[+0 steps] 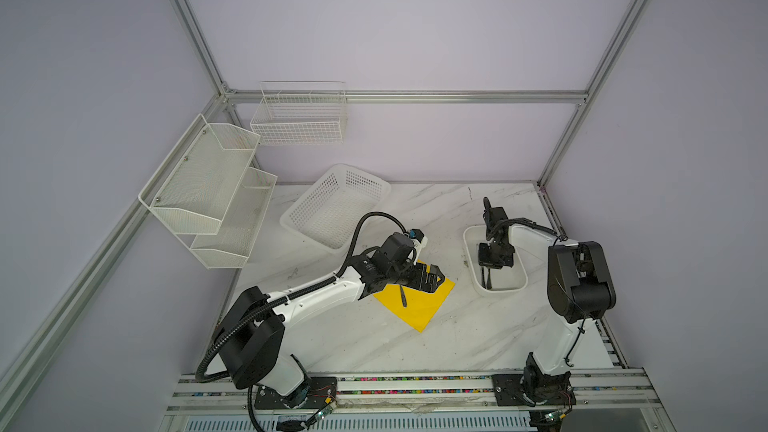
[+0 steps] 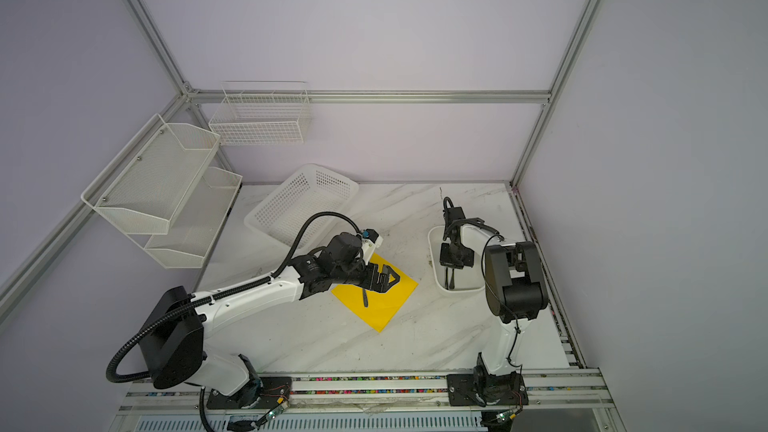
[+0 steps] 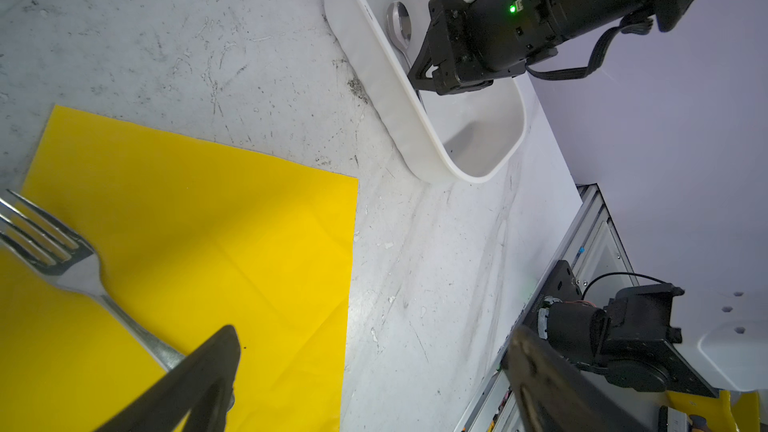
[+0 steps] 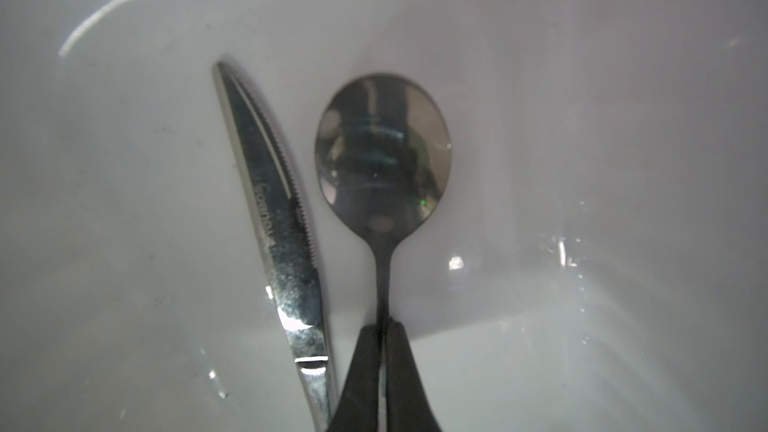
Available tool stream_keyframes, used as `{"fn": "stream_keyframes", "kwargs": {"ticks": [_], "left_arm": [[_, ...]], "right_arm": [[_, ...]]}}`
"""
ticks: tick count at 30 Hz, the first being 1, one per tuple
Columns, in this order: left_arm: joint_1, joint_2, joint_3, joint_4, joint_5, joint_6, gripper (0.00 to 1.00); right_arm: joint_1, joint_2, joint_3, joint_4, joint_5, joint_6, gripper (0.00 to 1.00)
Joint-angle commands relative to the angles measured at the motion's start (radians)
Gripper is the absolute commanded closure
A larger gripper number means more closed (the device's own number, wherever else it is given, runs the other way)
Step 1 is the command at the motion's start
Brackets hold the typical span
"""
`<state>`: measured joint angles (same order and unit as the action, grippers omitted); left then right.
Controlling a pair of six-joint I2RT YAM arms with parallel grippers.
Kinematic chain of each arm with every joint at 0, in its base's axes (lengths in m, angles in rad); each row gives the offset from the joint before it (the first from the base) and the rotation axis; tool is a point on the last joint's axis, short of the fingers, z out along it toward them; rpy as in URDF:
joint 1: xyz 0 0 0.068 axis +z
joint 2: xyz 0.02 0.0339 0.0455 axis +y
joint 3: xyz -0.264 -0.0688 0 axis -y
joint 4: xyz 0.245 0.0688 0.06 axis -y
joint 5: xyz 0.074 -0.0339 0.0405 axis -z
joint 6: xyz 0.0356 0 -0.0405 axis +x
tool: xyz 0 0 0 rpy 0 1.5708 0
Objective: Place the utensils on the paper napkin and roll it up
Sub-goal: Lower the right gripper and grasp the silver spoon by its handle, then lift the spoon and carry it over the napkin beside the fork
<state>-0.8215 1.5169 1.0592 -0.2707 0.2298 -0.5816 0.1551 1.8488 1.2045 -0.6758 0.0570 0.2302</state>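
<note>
The yellow paper napkin (image 1: 419, 307) (image 2: 384, 303) (image 3: 199, 234) lies flat on the marble table. A silver fork (image 1: 402, 296) (image 2: 365, 297) (image 3: 79, 272) rests on it. My left gripper (image 1: 434, 278) (image 2: 390, 278) (image 3: 374, 338) hovers open over the napkin's right side, holding nothing. The spoon (image 4: 382, 147) (image 3: 399, 22) and knife (image 4: 274, 209) lie side by side in the white tray (image 1: 469, 251) (image 2: 434, 259) (image 3: 374, 76). Inside that tray, my right gripper (image 1: 490, 268) (image 4: 382, 326) is shut on the spoon's thin handle.
A white perforated basket (image 1: 332, 209) sits at the back left of the table. A white mesh shelf (image 1: 208, 189) and a wire basket (image 1: 299, 118) hang on the walls. The aluminium rail (image 1: 415, 384) runs along the front edge.
</note>
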Motion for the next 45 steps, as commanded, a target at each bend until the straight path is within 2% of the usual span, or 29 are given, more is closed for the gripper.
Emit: {"fn": "stream_keyframes", "kwargs": {"ticks": [1, 10, 19, 23, 30, 37, 45], "left_arm": [[-0.003, -0.041, 0.038, 0.015, -0.008, 0.013, 0.00], [-0.004, -0.054, 0.027, 0.015, -0.020, 0.016, 0.00], [-0.003, -0.077, 0.009, 0.013, -0.054, 0.012, 0.00], [-0.003, -0.145, -0.034, 0.019, -0.148, -0.025, 0.00], [0.008, -0.253, -0.124, 0.021, -0.292, -0.082, 0.01], [0.026, -0.348, -0.215, -0.008, -0.359, -0.151, 0.00], [0.045, -0.502, -0.318, -0.052, -0.441, -0.165, 0.00]], "right_arm": [[-0.006, -0.054, 0.015, -0.018, 0.092, -0.002, 0.95], [-0.006, -0.151, 0.072, -0.096, 0.095, 0.004, 0.95], [0.019, -0.242, 0.089, -0.129, -0.070, 0.001, 0.95], [0.086, -0.260, 0.094, -0.122, -0.121, 0.023, 0.95], [0.281, -0.217, 0.122, -0.079, -0.159, 0.097, 0.95], [0.450, -0.117, 0.148, -0.018, -0.195, 0.165, 0.95], [0.570, -0.011, 0.142, 0.052, -0.234, 0.217, 0.95]]}}
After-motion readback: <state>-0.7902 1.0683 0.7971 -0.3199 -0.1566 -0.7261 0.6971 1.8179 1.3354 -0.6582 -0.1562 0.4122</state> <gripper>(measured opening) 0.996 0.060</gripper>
